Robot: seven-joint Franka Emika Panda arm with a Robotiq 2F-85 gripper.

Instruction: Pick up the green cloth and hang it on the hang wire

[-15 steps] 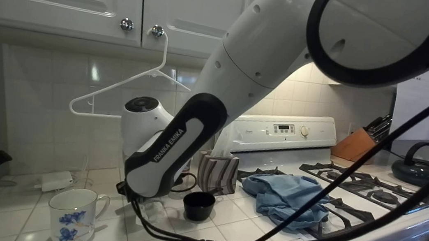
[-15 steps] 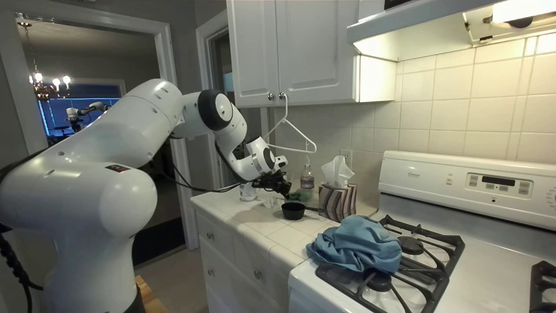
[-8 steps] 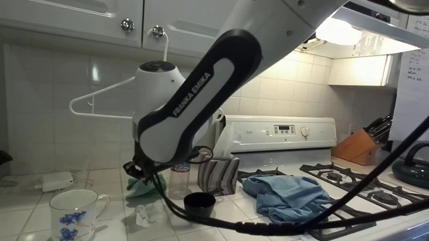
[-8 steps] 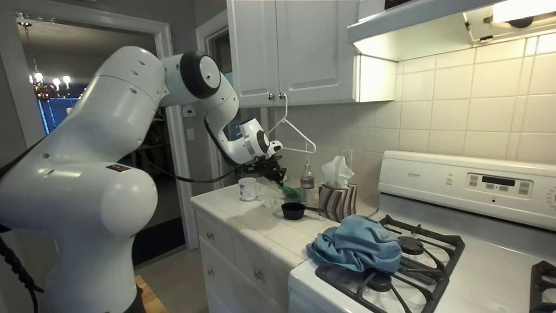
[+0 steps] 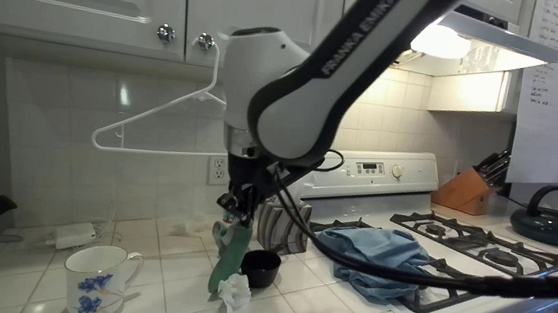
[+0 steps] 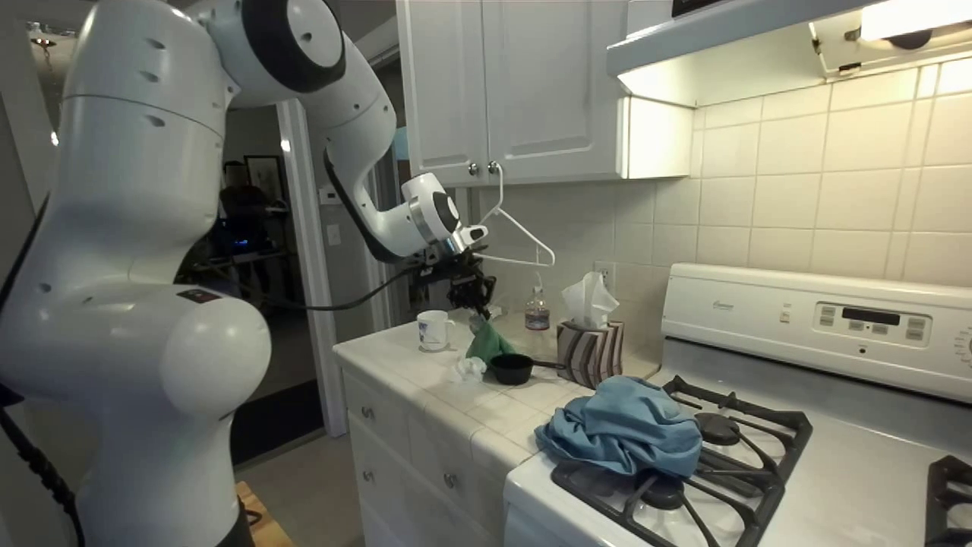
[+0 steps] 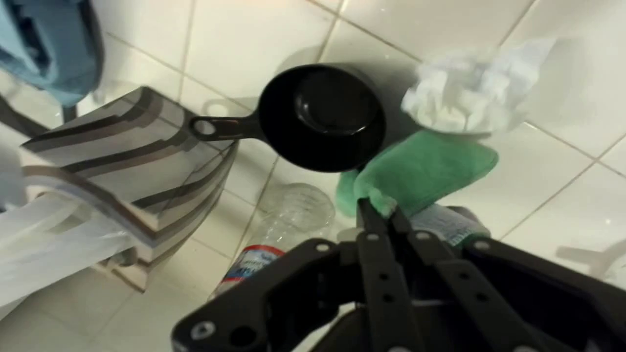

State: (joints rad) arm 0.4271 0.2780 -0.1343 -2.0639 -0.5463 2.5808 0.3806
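Note:
My gripper (image 7: 384, 211) is shut on the top of the green cloth (image 7: 430, 166). In both exterior views the gripper (image 5: 244, 216) (image 6: 484, 313) is low over the tiled counter, and the cloth (image 5: 231, 263) (image 6: 490, 343) hangs down from it. Its lower end is at or near the tiles, beside the black pan; I cannot tell if it touches. The white hanger (image 5: 161, 152) hangs by its hook from a cabinet knob, higher than the gripper. It also shows behind the gripper in an exterior view (image 6: 516, 262). The arm covers part of it.
A crumpled white tissue (image 7: 459, 98) lies against the cloth's lower end. The black pan (image 7: 323, 122), a clear bottle (image 7: 257, 259) and a striped tissue box (image 7: 146, 151) stand close by. A flowered mug (image 5: 95, 283) is on the counter. A blue cloth (image 6: 623, 425) lies on the stove.
The upper arm has risen and the gripper has lifted, drawing the green cloth up off its low heap beside the bottle. The cloth and the white tissue have shifted towards the pan.

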